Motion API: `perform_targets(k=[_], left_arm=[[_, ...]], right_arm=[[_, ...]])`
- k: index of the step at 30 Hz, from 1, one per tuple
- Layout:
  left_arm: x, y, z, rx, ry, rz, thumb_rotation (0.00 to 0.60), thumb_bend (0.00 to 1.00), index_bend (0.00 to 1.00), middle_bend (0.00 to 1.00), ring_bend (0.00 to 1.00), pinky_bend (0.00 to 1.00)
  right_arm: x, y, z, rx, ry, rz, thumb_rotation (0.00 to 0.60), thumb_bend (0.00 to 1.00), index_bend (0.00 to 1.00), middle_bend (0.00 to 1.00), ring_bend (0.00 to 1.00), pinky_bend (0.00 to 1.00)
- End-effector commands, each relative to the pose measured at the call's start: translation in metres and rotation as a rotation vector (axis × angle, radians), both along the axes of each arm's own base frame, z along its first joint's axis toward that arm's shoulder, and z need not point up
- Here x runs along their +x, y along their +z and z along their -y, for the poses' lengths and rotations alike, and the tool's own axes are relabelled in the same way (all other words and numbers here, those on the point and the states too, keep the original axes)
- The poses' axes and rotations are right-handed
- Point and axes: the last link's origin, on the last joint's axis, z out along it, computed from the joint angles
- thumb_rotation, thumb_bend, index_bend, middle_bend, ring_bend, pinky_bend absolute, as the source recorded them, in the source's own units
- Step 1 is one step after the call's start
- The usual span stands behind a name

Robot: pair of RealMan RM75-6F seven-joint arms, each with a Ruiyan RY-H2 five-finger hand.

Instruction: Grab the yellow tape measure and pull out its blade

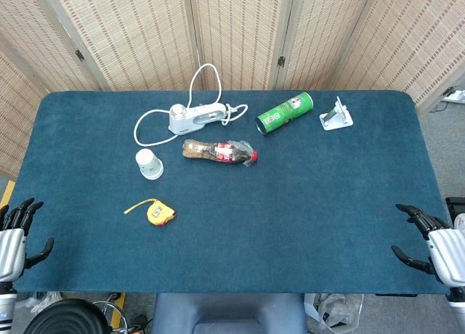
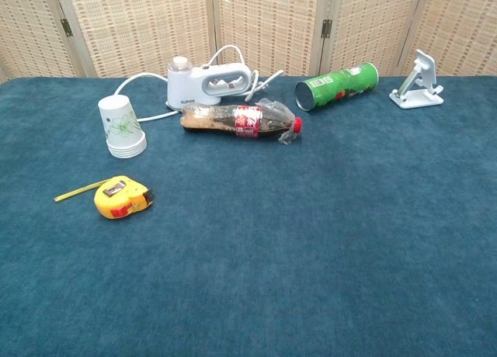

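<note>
The yellow tape measure (image 1: 160, 213) (image 2: 120, 199) lies on the blue table at the front left, with a short length of yellow blade (image 1: 136, 205) (image 2: 74, 192) sticking out to its left. My left hand (image 1: 16, 239) hovers at the table's front left corner, fingers spread, holding nothing, well left of the tape measure. At the front right corner my right hand (image 1: 433, 241) is likewise open and empty. Neither hand shows in the chest view.
A stack of white paper cups (image 1: 150, 163) (image 2: 122, 126) stands behind the tape measure. Further back lie a plastic cola bottle (image 1: 219, 152) (image 2: 239, 120), a white corded appliance (image 1: 193, 115) (image 2: 203, 86), a green can (image 1: 284, 112) (image 2: 336, 85) and a white stand (image 1: 336, 114) (image 2: 418, 81).
</note>
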Motion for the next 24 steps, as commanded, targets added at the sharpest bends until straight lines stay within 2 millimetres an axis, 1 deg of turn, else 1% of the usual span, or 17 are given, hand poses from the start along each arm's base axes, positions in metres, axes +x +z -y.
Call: perform_targets(k=[1, 7, 13, 19, 24], left_arm=[[0.000, 0.000, 0.000, 0.000, 0.001, 0.001, 0.600, 0.37, 0.17, 0.13, 0.15, 0.01], [0.001, -0.002, 0.000, -0.008, -0.001, 0.000, 0.600, 0.37, 0.17, 0.13, 0.15, 0.00], [0.004, -0.002, -0.003, -0.009, -0.019, 0.002, 0.600, 0.37, 0.17, 0.13, 0.15, 0.00], [0.018, -0.006, -0.018, -0.052, -0.100, -0.003, 0.600, 0.37, 0.17, 0.13, 0.15, 0.00], [0.036, -0.020, -0.034, -0.164, -0.195, -0.004, 0.600, 0.37, 0.17, 0.13, 0.15, 0.00]], right_arm=[[0.000, 0.000, 0.003, 0.003, 0.002, -0.005, 0.600, 0.27, 0.17, 0.27, 0.34, 0.34], [0.003, 0.000, 0.007, 0.007, 0.012, -0.007, 0.600, 0.27, 0.17, 0.27, 0.35, 0.34], [0.004, 0.005, 0.005, -0.011, 0.014, -0.005, 0.600, 0.27, 0.17, 0.27, 0.35, 0.34], [0.005, 0.009, 0.004, -0.025, 0.020, -0.007, 0.600, 0.27, 0.17, 0.27, 0.35, 0.34], [0.006, 0.011, 0.004, -0.030, 0.025, -0.011, 0.600, 0.27, 0.17, 0.27, 0.34, 0.34]])
